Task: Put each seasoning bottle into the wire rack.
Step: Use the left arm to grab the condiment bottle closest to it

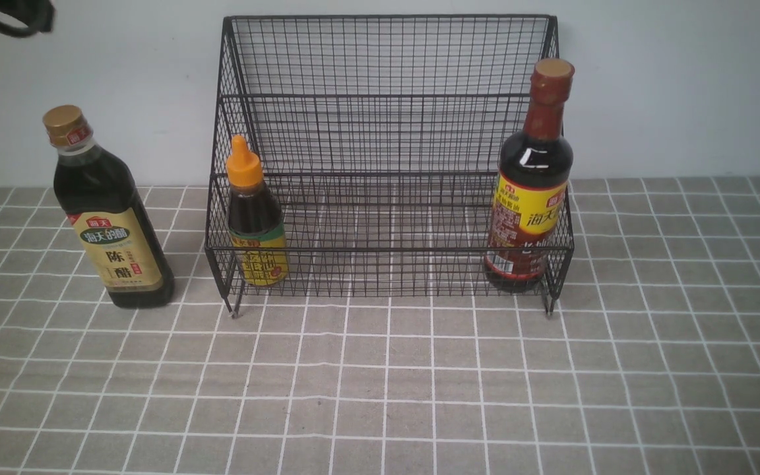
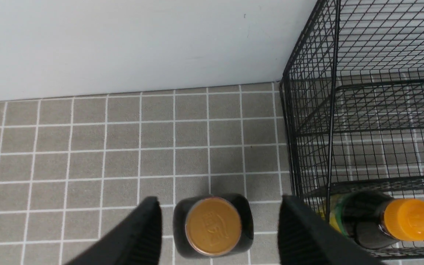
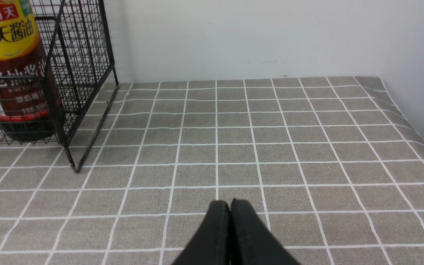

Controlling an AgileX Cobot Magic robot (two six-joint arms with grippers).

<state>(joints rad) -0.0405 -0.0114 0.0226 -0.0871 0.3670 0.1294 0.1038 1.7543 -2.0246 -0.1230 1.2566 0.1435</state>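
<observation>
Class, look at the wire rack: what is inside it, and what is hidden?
Inside the wire rack stand the orange-nozzled bottle and the brown-necked bottle. Mesh crosses their lower parts without hiding them; their backs and whatever lies directly beneath cannot be seen.

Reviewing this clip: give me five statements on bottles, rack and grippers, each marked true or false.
1. The orange-nozzled bottle is in the wire rack. True.
2. The gold-capped bottle is lying on its side. False: it stands upright on the table.
3. The left gripper is clamped on the gold-capped bottle. False: its jaws are open, with a gap on both sides of the cap.
4. The right gripper is shut. True.
5. The brown-necked bottle is outside the rack, to its right. False: it stands inside, at the rack's right end.
</observation>
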